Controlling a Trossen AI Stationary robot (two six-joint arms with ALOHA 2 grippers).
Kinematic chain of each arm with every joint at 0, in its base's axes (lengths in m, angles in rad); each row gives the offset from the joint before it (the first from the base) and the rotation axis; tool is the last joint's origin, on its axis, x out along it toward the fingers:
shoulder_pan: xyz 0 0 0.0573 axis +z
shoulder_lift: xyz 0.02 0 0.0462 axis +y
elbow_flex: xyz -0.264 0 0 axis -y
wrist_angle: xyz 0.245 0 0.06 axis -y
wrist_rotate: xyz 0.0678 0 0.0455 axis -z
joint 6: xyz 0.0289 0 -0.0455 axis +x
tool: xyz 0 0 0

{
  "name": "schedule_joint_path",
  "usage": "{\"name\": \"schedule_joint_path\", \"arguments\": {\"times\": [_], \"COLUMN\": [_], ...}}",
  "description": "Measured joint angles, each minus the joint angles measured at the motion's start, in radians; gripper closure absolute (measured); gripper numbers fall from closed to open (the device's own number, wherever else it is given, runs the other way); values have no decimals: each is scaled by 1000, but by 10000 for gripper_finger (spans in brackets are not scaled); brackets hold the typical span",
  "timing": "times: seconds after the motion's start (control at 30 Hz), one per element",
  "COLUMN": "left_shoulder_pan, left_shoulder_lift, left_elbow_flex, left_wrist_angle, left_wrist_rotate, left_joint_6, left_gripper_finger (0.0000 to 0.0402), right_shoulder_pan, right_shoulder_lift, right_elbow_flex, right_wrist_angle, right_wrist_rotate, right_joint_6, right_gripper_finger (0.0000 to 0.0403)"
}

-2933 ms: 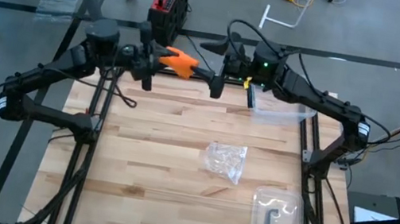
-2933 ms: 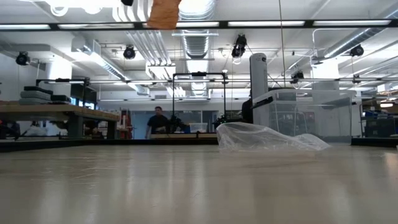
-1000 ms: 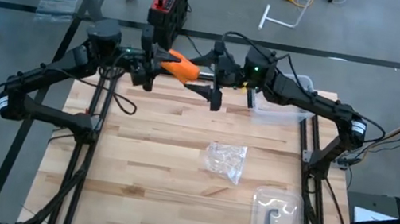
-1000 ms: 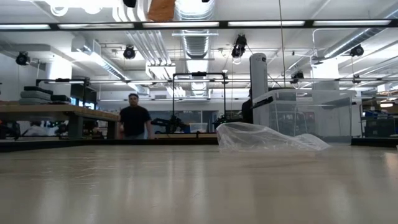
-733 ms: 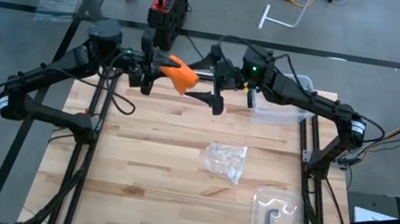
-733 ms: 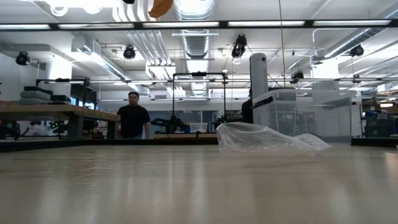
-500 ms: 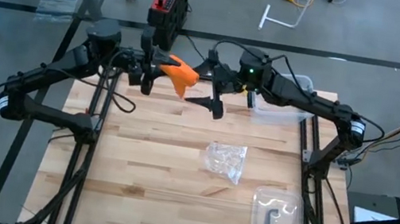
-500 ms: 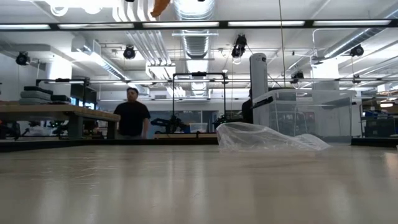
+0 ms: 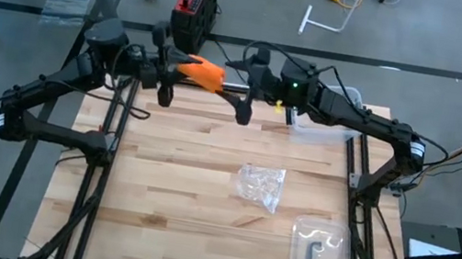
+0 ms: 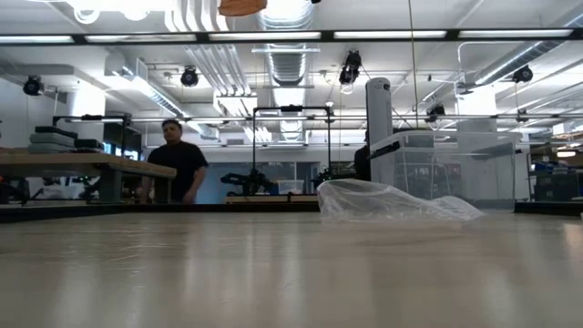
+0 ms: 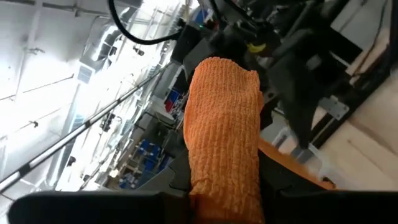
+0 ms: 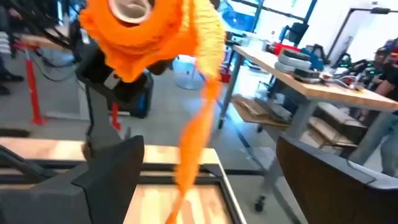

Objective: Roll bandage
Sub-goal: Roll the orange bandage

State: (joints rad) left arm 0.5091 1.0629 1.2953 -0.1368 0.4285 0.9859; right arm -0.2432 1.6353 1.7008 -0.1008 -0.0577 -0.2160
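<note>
The bandage (image 9: 204, 72) is a bright orange roll held high over the table's far edge by my left gripper (image 9: 186, 71), which is shut on it. The right wrist view shows the roll's pale core (image 12: 130, 7) and a loose tail (image 12: 196, 118) hanging down from it. My right gripper (image 9: 247, 86) faces the roll from the right, level and open. Its fingers stand apart on either side of the tail, and I see no touch. In the low view only a bit of orange (image 10: 241, 5) shows at the top edge. My left gripper pinches the bandage roll between its two fingers at the end nearest the wrist (image 11: 224, 186). The fingers come level from the table's left. The roll sticks out past the fingertips, lifted clear, and its loose tail (image 11: 292, 163) hangs slack below it.
A crumpled clear wrapper (image 9: 261, 186) lies mid-table. A clear pack with a dark clip (image 9: 319, 255) lies near the right front corner. Clear plastic (image 9: 324, 126) rests at the far right, under the right arm. A person (image 10: 173, 169) walks in the room behind.
My left gripper has rolled about its own axis, turning the bandage roll with it, and has risen slightly. In the low view the orange has moved almost out of the top edge. My right gripper has sunk slightly in front of the roll and stayed open.
</note>
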Motion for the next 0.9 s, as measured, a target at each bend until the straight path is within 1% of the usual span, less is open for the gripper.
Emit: {"name": "schedule_joint_path", "arguments": {"times": [0.13, 0.2, 0.27, 0.3, 0.37, 0.47, 0.57, 0.63, 0.67, 0.7, 0.9], "left_shoulder_pan": [0, 0, 0, 0, 0, 0, 0, 0, 0, 0, 0], "left_shoulder_lift": [-1, 0, 3, 4, 7, 7, 2, -3, -5, -8, -35], "left_elbow_flex": [0, 0, 0, 0, 0, 0, 0, 0, 0, 0, 0], "left_wrist_angle": [27, 28, 28, 28, 30, 32, 28, 26, 22, 18, 12], "left_wrist_rotate": [0, 0, 0, 0, 0, 19, 99, 139, 149, 165, 276], "left_joint_6": [-58, -64, -70, -80, -106, -153, -211, -243, -251, -258, -297], "left_gripper_finger": [322, 322, 322, 322, 322, 322, 322, 322, 322, 322, 322], "right_shoulder_pan": [4, 6, 8, 8, 8, 8, 7, 7, 7, 7, 7], "right_shoulder_lift": [7, 15, 20, 24, 27, 29, 29, 29, 28, 26, 18], "right_elbow_flex": [0, 0, 0, 0, 0, -2, -2, -2, -2, -3, -3], "right_wrist_angle": [54, 94, 132, 150, 159, 155, 152, 152, 150, 149, 95], "right_wrist_rotate": [-85, -98, -99, -99, -89, -31, -20, -19, -18, -15, 74], "right_joint_6": [47, 68, 83, 86, 88, 67, 30, -15, -39, -58, -97], "right_gripper_finger": [44, 46, 59, 72, 108, 185, 282, 354, 377, 388, 400]}}
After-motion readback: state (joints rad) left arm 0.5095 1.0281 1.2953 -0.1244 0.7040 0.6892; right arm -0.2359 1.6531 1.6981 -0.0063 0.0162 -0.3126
